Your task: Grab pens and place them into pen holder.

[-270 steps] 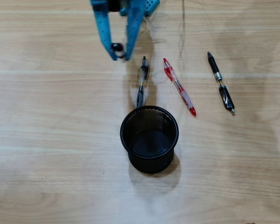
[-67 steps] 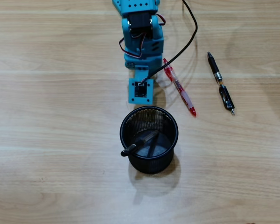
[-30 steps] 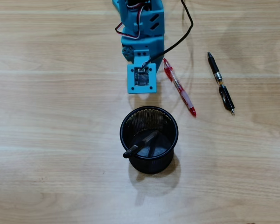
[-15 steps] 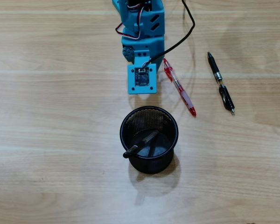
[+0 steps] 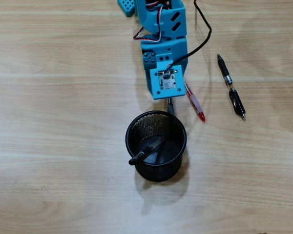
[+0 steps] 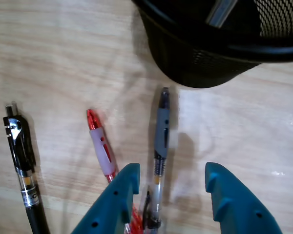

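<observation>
blue gripper (image 6: 172,187) hangs wide open, holding nothing, over the grey-grip pen (image 6: 160,141); next i lower and close.

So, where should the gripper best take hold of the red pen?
Probably take the red pen by its pale middle sleeve, from straight above, jaws across the barrel: it lies flat on the table, and there the gap to the grey pen is wide.

An office-like desk: pale wood-grain tabletop (image 5: 49,97), round black wire-mesh pen holder (image 5: 156,168), slim ballpoint pens (image 5: 230,87)
</observation>
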